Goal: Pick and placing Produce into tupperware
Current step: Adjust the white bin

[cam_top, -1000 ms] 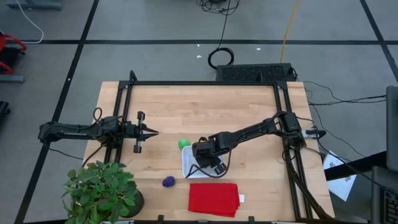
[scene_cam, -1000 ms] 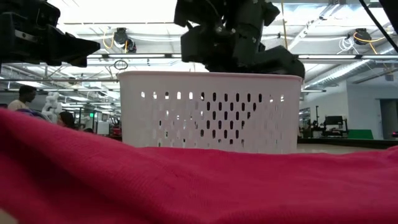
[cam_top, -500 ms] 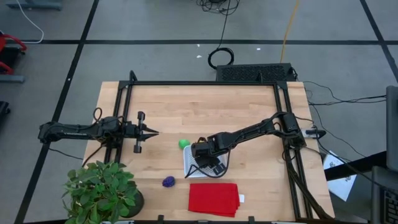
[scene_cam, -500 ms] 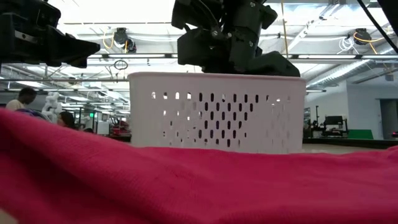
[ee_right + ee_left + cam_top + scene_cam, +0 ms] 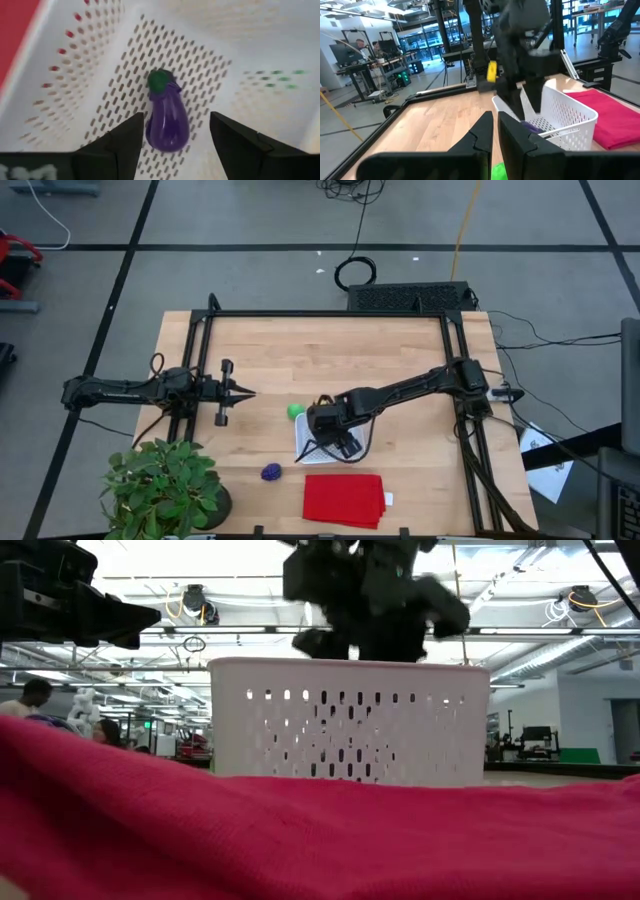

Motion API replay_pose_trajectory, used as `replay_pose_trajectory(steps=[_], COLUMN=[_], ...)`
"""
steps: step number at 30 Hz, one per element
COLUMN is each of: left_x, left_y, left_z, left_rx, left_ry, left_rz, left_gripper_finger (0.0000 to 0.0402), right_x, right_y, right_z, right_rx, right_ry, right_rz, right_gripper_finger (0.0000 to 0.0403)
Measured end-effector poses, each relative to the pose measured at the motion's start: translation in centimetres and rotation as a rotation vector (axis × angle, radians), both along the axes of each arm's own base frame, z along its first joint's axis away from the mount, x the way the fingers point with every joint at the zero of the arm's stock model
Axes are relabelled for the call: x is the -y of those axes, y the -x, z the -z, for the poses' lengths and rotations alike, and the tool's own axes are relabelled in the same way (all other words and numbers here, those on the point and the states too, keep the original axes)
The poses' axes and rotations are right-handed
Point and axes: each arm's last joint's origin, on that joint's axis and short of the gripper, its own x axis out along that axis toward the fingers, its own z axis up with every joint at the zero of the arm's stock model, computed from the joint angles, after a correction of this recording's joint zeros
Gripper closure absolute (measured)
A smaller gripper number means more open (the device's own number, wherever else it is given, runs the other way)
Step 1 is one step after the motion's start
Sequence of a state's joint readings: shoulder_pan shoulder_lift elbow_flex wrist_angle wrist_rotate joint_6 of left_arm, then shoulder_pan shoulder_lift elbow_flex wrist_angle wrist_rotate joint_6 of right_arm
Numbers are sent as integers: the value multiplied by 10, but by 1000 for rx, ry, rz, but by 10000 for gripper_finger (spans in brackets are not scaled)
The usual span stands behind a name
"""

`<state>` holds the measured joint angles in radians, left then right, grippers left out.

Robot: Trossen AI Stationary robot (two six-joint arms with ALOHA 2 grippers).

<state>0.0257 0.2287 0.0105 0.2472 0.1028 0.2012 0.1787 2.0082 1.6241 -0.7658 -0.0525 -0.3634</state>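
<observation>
Eggplant inside white basket

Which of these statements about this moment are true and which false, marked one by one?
1. The elongated purple piece lies inside the white container. True.
2. The right gripper is shut on that piece. False: its fingers stand open on either side of it, over the container.
3. The green piece is already in the container. False: it sits on the table beside it.
4. The round purple piece rests on the table between the potted plant and the red cloth. True.
5. The left gripper is above the container. False: it waits off toward the table's left side.
</observation>
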Motion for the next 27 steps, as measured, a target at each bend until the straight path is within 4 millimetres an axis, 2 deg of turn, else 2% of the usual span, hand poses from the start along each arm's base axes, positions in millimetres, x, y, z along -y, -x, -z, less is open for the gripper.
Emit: replay_pose_trajectory(steps=[3,7,14,21,27], left_x=[0,0,0,0,0], left_y=[0,0,0,0,0], left_z=[1,1,1,1,1], left_rx=[-7,-12,-12,-12,-12], left_ry=[0,0,0,0,-3], left_rz=[0,0,0,0,0], left_gripper_finger=[371,371,371,371,371], right_x=[1,3,9,22,34], right_y=[4,8,8,8,11], right_z=[-16,-32,-34,-34,-32], right_rx=[47,91,97,108,69], right_ry=[-10,-12,-4,182,227], right_rz=[8,4,0,139,259], right_gripper_finger=[209,262,389,401,402])
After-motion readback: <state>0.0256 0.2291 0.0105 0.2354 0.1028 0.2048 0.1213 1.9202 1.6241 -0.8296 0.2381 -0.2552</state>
